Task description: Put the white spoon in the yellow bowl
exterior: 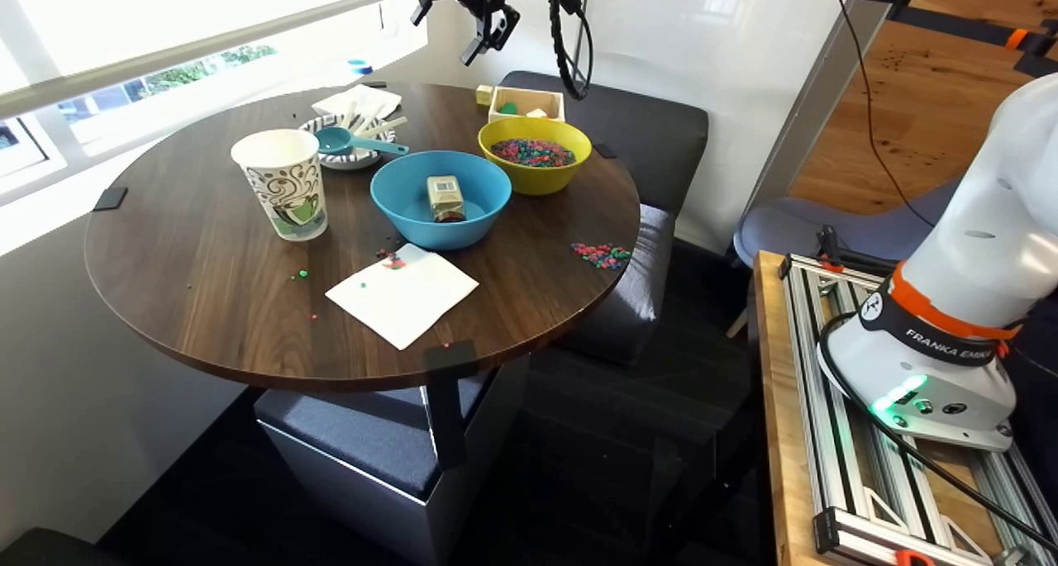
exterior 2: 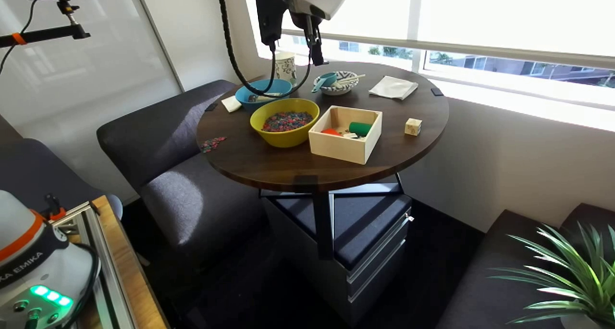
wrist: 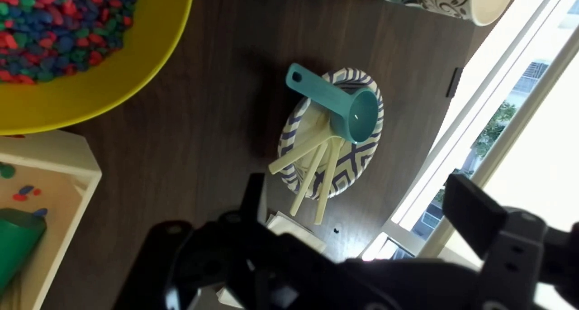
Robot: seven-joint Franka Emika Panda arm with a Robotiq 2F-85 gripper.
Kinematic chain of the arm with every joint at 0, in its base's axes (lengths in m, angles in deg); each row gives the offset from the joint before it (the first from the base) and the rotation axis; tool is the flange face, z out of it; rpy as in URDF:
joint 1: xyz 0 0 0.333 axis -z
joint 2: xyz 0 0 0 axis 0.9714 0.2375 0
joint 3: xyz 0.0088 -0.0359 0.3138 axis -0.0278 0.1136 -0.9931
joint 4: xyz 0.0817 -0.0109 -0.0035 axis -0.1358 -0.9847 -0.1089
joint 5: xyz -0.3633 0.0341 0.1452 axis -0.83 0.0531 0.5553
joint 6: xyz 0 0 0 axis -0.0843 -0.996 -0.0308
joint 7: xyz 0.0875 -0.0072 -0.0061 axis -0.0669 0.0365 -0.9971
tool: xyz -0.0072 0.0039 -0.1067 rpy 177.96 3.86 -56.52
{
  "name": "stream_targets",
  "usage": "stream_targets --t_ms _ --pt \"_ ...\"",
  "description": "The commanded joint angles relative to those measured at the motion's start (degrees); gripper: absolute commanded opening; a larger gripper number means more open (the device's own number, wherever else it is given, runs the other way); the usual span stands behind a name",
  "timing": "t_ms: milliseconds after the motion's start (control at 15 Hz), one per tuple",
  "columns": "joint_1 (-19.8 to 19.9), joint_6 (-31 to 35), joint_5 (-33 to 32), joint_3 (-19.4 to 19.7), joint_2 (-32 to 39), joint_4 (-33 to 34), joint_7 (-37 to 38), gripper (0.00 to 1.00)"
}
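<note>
My pincer (exterior: 444,37) hangs high above the tabletop (exterior: 190,244), its two fingers (wrist: 472,210) spread wide and holding nothing. My base (exterior: 984,384) bears the words FRANKA EMIKA on a black band (exterior: 934,339). The white spoon (wrist: 301,152) lies in the patterned dish (wrist: 355,167), one of three slim pale pieces whose handles cross the rim, their inner ends partly hidden by a turquoise scoop (wrist: 348,106); I cannot tell for sure which it is. Apart from that dish, the yellow bowl (exterior 2: 283,139) holds red, blue and green bits (exterior 2: 288,121). In the blue bowl (exterior: 446,237), a small container (exterior: 445,192) carries a label I find too small to read. The cup (exterior: 285,182) has printed swirls.
</note>
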Motion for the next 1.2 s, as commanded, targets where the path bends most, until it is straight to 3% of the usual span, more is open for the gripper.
stream_targets --t_ms 0,200,467,667,733,800,1000,1133 --pt "0.3 0.0 -0.3 -0.5 -0.1 0.1 0.2 1.00" --pt "1.5 -2.3 -1.3 -0.9 4.6 5.6 -6.6 1.00" --pt "3.3 -11.5 -7.3 -1.5 12.8 17.1 -11.9 1.00" --pt "4.1 -16.5 -12.0 -1.9 20.3 27.2 -10.3 1.00" --pt "3.7 -15.2 -13.8 -1.6 22.2 29.4 -8.2 1.00" --pt "4.6 -13.3 -11.6 -2.8 16.4 22.0 -10.2 1.00" --pt "4.9 -13.3 -13.6 -3.3 20.9 27.1 -9.2 1.00" --pt "7.0 -19.8 -14.1 -5.1 24.1 31.1 -13.7 1.00"
